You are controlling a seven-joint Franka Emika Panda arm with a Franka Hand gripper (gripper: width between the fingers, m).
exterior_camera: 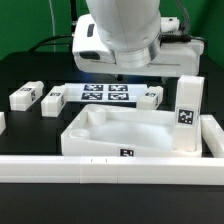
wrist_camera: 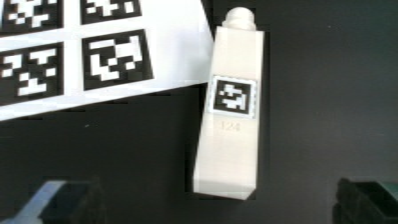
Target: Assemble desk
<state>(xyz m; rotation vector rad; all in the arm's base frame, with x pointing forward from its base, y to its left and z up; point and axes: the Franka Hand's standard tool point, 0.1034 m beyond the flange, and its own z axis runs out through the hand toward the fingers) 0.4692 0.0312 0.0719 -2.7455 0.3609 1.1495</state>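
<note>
Gripper (wrist_camera: 205, 205) is open: its dark fingers (wrist_camera: 43, 200) sit wide apart at the edges of the wrist view, clamped on nothing. One end of the leg under the wrist (wrist_camera: 231, 120) lies between them, untouched.

White robot arm (exterior_camera: 120, 35) hangs over the back of the black table (exterior_camera: 30, 135) and hides most of the gripper in the exterior view.

Large white plastic rectangular tray-like desk top (exterior_camera: 110, 135) lies flat near the front, rim up, with a round socket in the corner.

Long low white rail (exterior_camera: 60, 168) runs just in front of the desk top and turns up along the exterior view's right.

Flat white marker board (exterior_camera: 105, 95) lies behind the desk top.

Upright white square leg (exterior_camera: 187, 112) stands in the desk top's corner on the exterior view's right, tag facing the camera.

Three more white legs lie flat:
- outer lying leg (exterior_camera: 22, 97) and inner lying leg (exterior_camera: 52, 98) are on the exterior view's left
- third lying leg (exterior_camera: 150, 96) is just beside the marker board on the exterior view's right

In the wrist view the leg under the wrist lies tag-up beside the marker board's edge — can't tell if they touch. It has a rounded peg (wrist_camera: 237, 16) on the far end.

Small black-and-white tag (exterior_camera: 126, 152) sits on the desk top's front rim.
</note>
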